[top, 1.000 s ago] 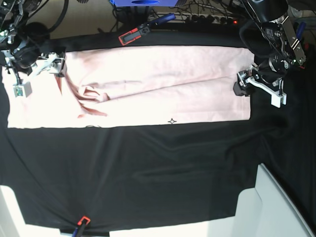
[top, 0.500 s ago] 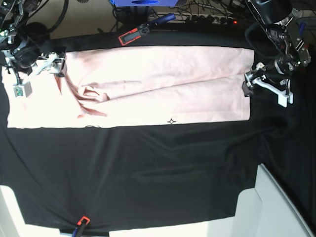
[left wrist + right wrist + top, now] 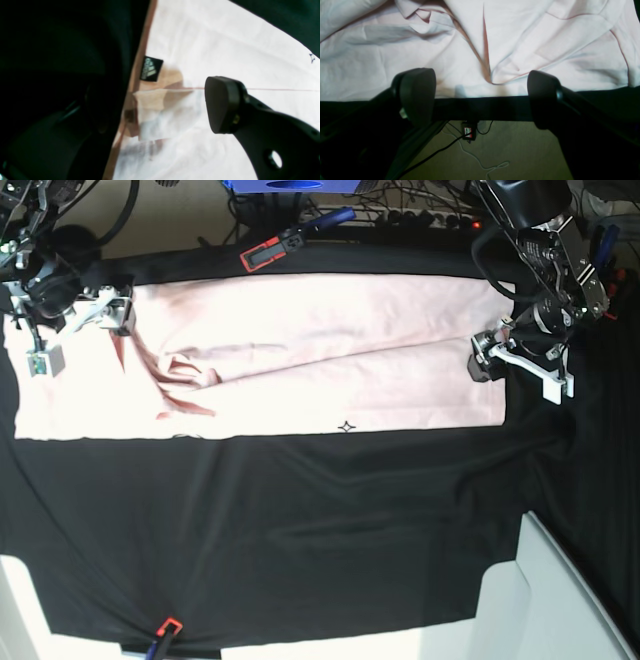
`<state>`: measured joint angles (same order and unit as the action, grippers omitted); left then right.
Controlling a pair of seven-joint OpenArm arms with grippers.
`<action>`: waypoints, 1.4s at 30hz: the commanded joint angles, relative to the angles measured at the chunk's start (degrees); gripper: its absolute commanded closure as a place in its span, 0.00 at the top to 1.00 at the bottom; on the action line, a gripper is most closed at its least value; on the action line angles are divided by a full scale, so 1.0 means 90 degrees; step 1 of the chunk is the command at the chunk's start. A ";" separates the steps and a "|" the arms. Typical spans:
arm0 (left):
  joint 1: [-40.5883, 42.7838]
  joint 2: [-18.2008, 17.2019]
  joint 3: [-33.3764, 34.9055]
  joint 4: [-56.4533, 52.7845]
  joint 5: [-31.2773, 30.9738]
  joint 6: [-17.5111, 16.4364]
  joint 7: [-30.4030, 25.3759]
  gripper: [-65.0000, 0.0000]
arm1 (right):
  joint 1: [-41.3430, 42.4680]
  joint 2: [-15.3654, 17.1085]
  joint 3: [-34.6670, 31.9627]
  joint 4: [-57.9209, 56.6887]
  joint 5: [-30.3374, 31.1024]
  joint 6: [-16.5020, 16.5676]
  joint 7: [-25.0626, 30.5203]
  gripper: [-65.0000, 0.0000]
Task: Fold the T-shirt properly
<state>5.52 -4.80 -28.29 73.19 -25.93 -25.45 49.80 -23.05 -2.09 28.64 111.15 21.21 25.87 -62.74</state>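
Both jaws spread: left gripper (image 3: 512,364) at the folded T-shirt's (image 3: 320,350) hem, right gripper (image 3: 75,330) at its sleeve end. Next, likely, pinch an edge for a crosswise fold.

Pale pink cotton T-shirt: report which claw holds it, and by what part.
Neither. The left claw stands open over the pale pink cotton T-shirt edge; the right claw stands open at the opposite edge, nothing between its fingers.

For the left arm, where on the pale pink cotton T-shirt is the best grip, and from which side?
Judging by the pose, the pale pink cotton T-shirt lies flat in a long band. The open left gripper sits at its short end; pinching that hem edge from outside, over the black table cloth, looks best, as the layered edge lies exposed there.
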 commanded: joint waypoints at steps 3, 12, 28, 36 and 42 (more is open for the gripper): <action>0.0085 0.0128 0.0423 -0.0069 -0.0083 -0.0049 0.0498 0.86 | -0.0003 0.0041 0.0026 0.0089 0.0080 0.0012 0.0080 0.83; 0.0085 0.0313 0.0941 -0.0108 -0.0083 -0.0049 0.0489 0.86 | -0.0003 0.0051 0.0036 0.0089 0.0080 0.0012 0.0090 0.83; 0.0173 0.0450 0.1097 -0.0127 -0.0064 -0.0039 0.0459 0.14 | 0.0026 0.0051 0.0036 0.0089 0.0080 0.0012 0.0090 0.83; 0.0173 0.0304 0.0638 0.0420 -0.0054 -0.0039 0.0489 0.00 | 0.0026 0.0051 0.0036 0.0079 0.0080 0.0012 0.0090 0.83; 0.0134 -0.0019 0.0121 0.1328 -0.0054 -0.0039 0.1104 0.00 | 0.0046 0.0051 0.0016 0.0079 0.0080 0.0012 0.0090 0.83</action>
<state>7.09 -4.32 -27.00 84.03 -26.24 -26.24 60.42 -22.94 -2.07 28.62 111.11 21.21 25.87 -62.72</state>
